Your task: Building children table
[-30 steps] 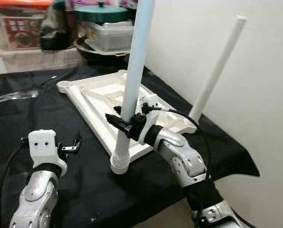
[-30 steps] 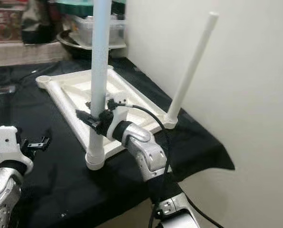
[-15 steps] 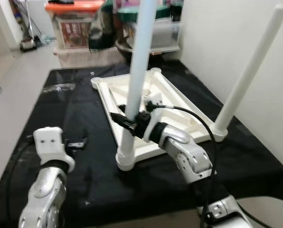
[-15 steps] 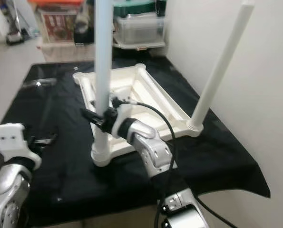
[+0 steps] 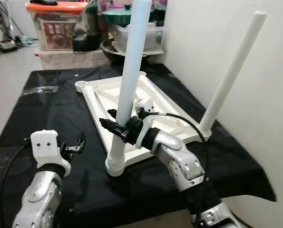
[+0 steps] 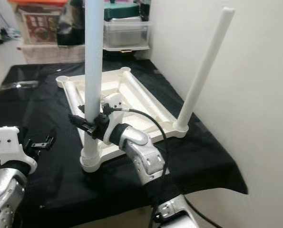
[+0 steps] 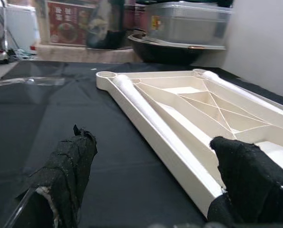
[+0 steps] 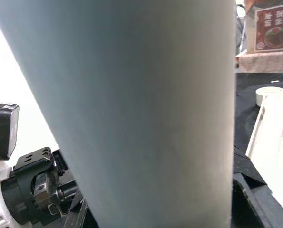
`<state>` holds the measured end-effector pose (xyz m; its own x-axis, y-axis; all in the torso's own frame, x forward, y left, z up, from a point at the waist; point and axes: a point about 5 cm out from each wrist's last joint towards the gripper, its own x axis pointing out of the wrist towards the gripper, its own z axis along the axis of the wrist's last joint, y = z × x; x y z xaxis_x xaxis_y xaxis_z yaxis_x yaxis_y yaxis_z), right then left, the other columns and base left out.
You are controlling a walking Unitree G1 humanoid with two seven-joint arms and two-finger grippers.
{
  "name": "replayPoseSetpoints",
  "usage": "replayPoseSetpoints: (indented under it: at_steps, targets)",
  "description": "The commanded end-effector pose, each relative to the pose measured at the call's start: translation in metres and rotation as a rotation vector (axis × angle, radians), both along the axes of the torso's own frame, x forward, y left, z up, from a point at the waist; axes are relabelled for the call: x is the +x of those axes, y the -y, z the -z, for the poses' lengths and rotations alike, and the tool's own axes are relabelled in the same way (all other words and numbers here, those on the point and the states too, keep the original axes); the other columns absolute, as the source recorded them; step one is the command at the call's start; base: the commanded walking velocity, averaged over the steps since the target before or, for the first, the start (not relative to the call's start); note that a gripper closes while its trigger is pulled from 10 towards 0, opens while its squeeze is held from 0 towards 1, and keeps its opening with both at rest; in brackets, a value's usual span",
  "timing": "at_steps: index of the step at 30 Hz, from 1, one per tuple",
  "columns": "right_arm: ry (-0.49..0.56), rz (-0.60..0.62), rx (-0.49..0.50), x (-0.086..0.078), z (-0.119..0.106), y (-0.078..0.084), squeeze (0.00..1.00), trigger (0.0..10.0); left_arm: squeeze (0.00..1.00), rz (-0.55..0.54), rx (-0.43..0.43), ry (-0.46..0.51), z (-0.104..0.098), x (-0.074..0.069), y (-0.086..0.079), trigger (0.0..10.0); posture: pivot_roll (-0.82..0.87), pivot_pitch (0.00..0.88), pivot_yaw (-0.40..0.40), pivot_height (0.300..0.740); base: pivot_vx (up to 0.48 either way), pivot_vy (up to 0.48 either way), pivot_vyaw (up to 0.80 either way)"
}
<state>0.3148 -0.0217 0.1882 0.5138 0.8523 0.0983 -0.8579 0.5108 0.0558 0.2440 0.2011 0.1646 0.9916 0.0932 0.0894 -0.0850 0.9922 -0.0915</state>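
A white children's table top (image 5: pixel 99 90) lies upside down on a black cloth. A pale leg (image 5: pixel 131 61) stands upright in its near corner socket (image 5: pixel 114 166). My right gripper (image 5: pixel 113 124) is shut on this leg low down, and the leg (image 8: pixel 131 95) looms close in the right wrist view. A second white leg (image 5: pixel 231 76) stands in the right corner by the wall. My left gripper (image 5: pixel 77 145) is open down at the cloth left of the table top, its fingers (image 7: pixel 70 166) spread with nothing between them, facing the long edge of the table top (image 7: pixel 179 123).
Behind the table sit a storage box with an orange lid (image 5: pixel 53 23) and a clear plastic container with a green lid (image 5: pixel 131 28). A clear wrapper (image 5: pixel 36 90) lies on the cloth at the back left. A white wall (image 5: pixel 208 28) borders the right side.
The head camera has swung, shifting the whole scene. My right gripper stays shut on the near leg and my left gripper stays open but has shifted.
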Motion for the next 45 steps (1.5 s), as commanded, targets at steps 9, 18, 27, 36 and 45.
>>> replayPoseSetpoints:
  at_steps: [9,18,27,36,45]
  targets:
    - [-0.1,0.043,-0.094,0.0,0.03,0.005,0.0,10.0,0.0,0.024,-0.014,-0.015,0.003,0.002,0.001,10.0,0.12,0.0,-0.098,0.74,0.0,0.139,0.0]
    - [-0.092,0.059,-0.07,0.003,0.024,0.006,0.0,10.0,0.0,0.019,0.005,-0.003,0.001,0.002,0.001,10.0,0.12,0.0,-0.095,0.74,0.0,0.085,0.0]
    - [-0.07,0.047,-0.037,0.004,0.01,0.006,0.0,10.0,0.0,0.016,0.007,-0.004,0.002,0.001,0.0,10.0,0.12,0.0,-0.095,0.74,0.0,0.0,0.0]
    - [0.235,-0.087,0.041,-0.004,-0.08,0.02,0.0,10.0,0.0,-0.002,0.018,-0.004,0.003,-0.003,-0.008,10.0,0.12,0.0,-0.092,0.74,0.0,0.0,0.0]
    - [0.246,-0.068,0.105,-0.004,-0.097,0.024,0.0,10.0,0.0,0.008,0.017,-0.005,0.003,-0.002,-0.006,10.0,0.11,0.0,-0.083,0.74,0.0,0.0,0.0]
